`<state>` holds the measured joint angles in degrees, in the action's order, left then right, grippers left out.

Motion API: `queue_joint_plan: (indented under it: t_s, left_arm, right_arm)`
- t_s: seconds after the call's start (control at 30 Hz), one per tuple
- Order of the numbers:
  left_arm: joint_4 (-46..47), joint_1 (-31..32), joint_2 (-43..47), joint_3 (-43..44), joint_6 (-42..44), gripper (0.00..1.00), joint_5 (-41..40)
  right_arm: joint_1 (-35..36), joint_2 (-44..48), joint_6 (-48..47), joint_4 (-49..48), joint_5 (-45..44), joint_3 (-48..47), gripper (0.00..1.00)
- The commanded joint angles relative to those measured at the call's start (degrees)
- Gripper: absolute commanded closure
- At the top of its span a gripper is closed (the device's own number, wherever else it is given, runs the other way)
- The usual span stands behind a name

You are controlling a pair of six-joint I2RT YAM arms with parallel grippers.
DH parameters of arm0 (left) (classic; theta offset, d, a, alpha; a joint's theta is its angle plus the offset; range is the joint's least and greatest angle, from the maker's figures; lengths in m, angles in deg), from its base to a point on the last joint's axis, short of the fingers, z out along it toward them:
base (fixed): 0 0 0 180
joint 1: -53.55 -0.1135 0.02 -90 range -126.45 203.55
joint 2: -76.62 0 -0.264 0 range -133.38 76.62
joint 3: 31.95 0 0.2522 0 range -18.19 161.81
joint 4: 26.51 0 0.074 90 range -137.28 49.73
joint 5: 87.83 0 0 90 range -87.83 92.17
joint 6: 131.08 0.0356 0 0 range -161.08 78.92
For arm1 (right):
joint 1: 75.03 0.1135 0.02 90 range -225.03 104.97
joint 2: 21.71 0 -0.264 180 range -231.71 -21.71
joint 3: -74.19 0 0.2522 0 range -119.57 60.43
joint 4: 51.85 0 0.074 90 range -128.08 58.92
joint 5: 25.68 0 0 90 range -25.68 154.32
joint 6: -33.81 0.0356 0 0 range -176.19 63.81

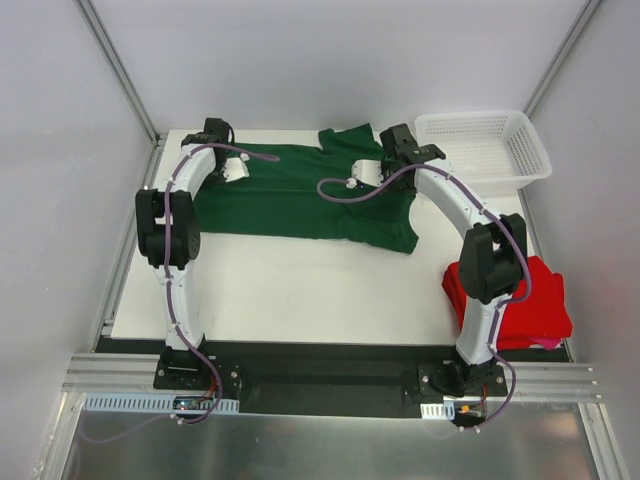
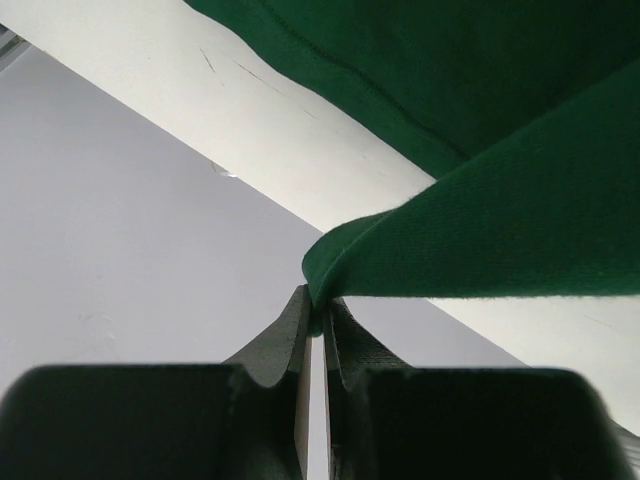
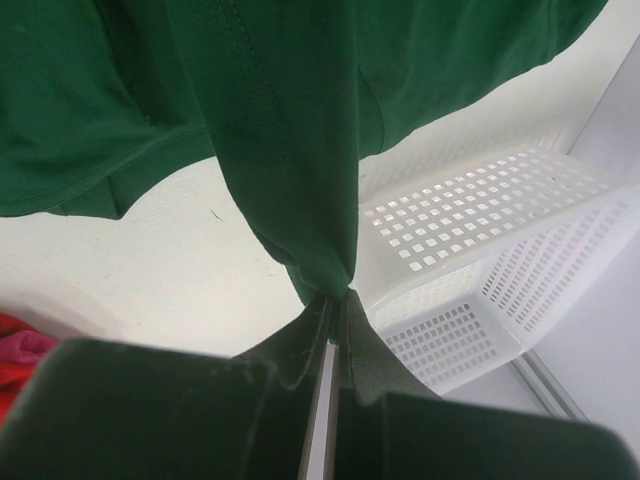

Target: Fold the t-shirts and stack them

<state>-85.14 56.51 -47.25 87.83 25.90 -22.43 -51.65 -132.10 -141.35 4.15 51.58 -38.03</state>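
Two grippers pinch the same green t-shirt (image 1: pixel 290 195) along the far edge of the table (image 1: pixel 300 290). The left gripper (image 2: pixel 318 300) has its jaws pressed together on a folded lip of the cloth near the far left corner. The right gripper (image 3: pixel 335 300) is clamped just as tightly on a bunched fold of the cloth, just beside the white mesh basket (image 1: pixel 535 150) in the far right corner. The shirt spreads across the far half of the surface, raised off it at both pinch points.

A red t-shirt (image 1: pixel 535 300) lies folded at the near right corner, reaching the right edge and partly hidden by the right arm. Bare white surface runs between the green shirt and the near edge, from the left edge across to the red shirt. Grey walls with metal posts stand close along the left, far and right edges.
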Motion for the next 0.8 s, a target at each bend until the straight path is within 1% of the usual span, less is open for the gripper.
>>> queue_joint_plan:
  t_s: [0.0,0.77]
  left_arm:
    - [-0.93,-0.15,-0.84,2.79,1.49,1.00,-2.65]
    - [-0.93,0.11,-1.81,4.81,2.19,1.00,-4.23]
  right_arm:
    - [-1.05,0.00,-1.23,0.92,-0.36,-2.97,0.99]
    - [-1.75,-0.27,-1.93,-1.37,0.34,-4.55,0.99]
